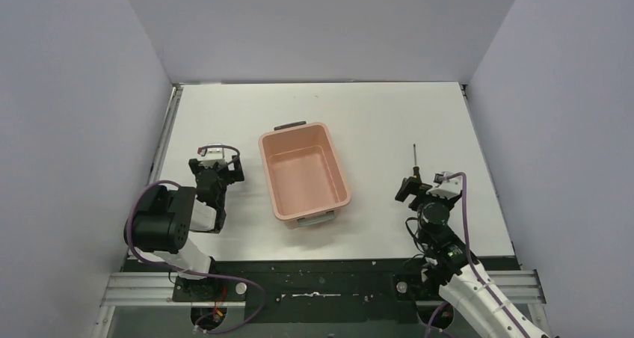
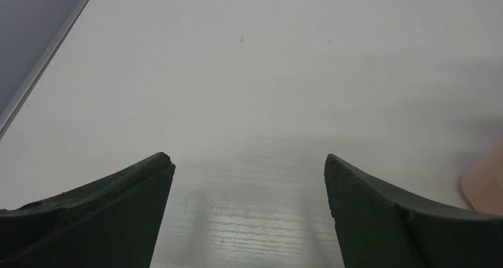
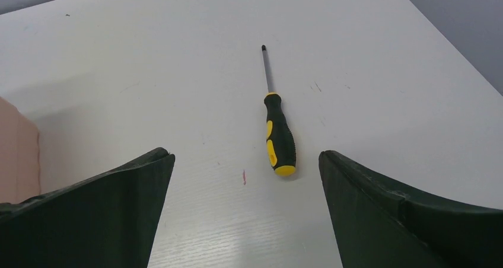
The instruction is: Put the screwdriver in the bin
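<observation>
The screwdriver (image 3: 279, 139) lies flat on the white table, its black and yellow handle towards me and its thin shaft pointing away; it also shows in the top view (image 1: 415, 158). My right gripper (image 3: 246, 155) is open and empty just short of the handle end, which lies a little right of the middle of the gap; in the top view this gripper (image 1: 419, 189) is right of the bin. The salmon-pink bin (image 1: 263, 175) stands empty at mid-table. My left gripper (image 1: 217, 172) is open and empty left of the bin, low over bare table (image 2: 249, 158).
Grey walls enclose the table on three sides. A metal rail (image 1: 170, 128) runs along the left edge. A corner of the bin (image 2: 486, 185) shows at the right edge of the left wrist view and its wall (image 3: 18, 146) at the left of the right wrist view.
</observation>
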You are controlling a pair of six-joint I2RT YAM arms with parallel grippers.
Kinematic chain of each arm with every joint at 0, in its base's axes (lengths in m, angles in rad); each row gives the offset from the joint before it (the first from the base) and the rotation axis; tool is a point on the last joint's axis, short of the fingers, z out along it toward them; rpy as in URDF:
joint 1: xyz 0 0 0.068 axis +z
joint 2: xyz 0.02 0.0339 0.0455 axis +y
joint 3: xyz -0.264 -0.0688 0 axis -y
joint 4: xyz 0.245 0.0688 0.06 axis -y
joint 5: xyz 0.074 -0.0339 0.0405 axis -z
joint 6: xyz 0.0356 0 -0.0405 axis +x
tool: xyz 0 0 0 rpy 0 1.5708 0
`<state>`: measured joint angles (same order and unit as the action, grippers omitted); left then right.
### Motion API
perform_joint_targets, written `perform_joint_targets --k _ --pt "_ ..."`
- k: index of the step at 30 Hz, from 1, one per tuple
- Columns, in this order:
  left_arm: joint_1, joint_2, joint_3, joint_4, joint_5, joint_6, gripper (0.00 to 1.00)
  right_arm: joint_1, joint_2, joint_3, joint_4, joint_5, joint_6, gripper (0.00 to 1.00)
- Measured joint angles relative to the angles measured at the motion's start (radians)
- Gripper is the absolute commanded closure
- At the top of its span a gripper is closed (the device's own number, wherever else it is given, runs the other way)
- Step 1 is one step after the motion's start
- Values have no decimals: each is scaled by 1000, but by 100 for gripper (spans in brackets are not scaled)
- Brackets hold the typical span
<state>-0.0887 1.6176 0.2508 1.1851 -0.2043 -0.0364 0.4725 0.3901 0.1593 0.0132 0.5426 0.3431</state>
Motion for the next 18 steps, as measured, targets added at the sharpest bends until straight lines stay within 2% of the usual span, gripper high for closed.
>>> perform_joint_targets --k 3,6,11,12,13,16,18 --pt "0 0 0 0 0 0 3 0 22 34 -14 -3 -22 0" --pt "0 0 0 0 0 0 3 0 119 191 -82 19 -43 0" --pt "0 0 0 0 0 0 3 -20 395 652 -232 88 -63 0" --pt "0 0 0 0 0 0 3 -46 493 806 -295 86 -68 0" --pt "0 0 0 0 0 0 3 -64 542 887 -320 81 -69 0" --pt "0 0 0 0 0 0 3 -201 774 1184 -459 -51 -83 0" --pt "0 0 0 0 0 0 3 -306 891 1285 -503 -171 -98 1"
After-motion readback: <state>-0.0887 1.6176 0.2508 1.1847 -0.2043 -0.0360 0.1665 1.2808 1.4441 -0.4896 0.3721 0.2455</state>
